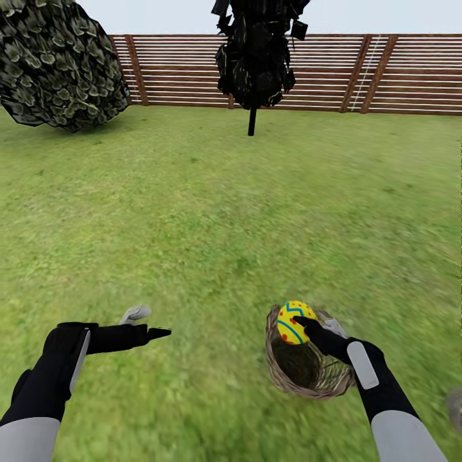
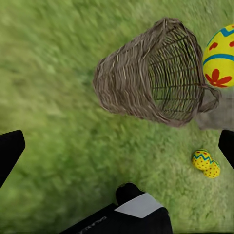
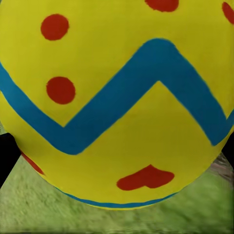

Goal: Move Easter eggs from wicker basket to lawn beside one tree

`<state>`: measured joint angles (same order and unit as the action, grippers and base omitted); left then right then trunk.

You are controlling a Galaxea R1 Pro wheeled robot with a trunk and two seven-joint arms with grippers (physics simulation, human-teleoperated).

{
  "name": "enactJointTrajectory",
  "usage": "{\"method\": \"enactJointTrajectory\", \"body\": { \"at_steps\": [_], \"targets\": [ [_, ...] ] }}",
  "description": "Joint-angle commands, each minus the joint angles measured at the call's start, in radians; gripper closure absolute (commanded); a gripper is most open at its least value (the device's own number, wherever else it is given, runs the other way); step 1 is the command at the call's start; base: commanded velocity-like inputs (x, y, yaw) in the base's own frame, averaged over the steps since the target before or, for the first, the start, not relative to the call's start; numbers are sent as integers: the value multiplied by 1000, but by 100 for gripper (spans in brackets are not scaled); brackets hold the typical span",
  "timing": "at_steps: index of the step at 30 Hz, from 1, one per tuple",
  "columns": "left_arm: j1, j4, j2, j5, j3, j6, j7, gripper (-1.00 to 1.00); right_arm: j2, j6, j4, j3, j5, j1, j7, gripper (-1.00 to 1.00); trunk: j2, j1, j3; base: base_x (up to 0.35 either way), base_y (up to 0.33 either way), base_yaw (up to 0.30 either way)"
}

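Yellow Easter egg point(image 1: 294, 322) is sitting clamped in the right gripper point(image 1: 307, 326) just above the wicker basket point(image 1: 301, 369) on the lawn point(image 1: 224, 212); smooth, rounded and likely slippery, it is best pinched across its middle. Left gripper point(image 1: 146, 324) is hanging spread apart beside the basket.

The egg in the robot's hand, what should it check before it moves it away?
1. Easter egg held by right gripper: ok, the jaws sit on either side of it.
2. Egg lifted above the wicker basket rim: ok.
3. Other eggs out of the basket: ok, two eggs lie on the lawn; the basket looks empty.
4. Left gripper out of the way: ok, open, apart from the basket.
5. Right tree nearby: cannot tell.
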<state>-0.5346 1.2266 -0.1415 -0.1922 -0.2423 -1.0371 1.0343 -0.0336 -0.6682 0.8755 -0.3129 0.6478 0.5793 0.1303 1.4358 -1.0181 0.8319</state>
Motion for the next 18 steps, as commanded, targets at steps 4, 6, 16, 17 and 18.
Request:
{"method": "enactJointTrajectory", "body": {
  "at_steps": [4, 6, 16, 17, 18],
  "targets": [
    [-1, 1, 0, -10, -2, -6, 10, -100, 2, -5, 0, -3, -2, 1, 6, 100, -28, 16, -12, -315, 72, 0],
    [-1, 1, 0, -10, -2, -6, 10, -100, 3, -5, 0, -2, -2, 1, 6, 100, -42, 24, -18, -315, 72, 0],
    [-1, 1, 0, -9, -2, -6, 10, -100, 13, -2, 0, 1, -7, 1, 5, 100, -112, 62, -50, -315, 72, 0],
    [-1, 1, 0, -9, -2, -6, 10, -100, 13, -2, 0, 2, -8, 1, 5, 100, -119, 66, -53, -315, 38, 0],
    [-1, 1, 0, -9, -2, -6, 10, -100, 13, -1, 0, 2, -8, 1, 5, 100, -126, 70, -56, -315, 19, 0]
  ]
}}
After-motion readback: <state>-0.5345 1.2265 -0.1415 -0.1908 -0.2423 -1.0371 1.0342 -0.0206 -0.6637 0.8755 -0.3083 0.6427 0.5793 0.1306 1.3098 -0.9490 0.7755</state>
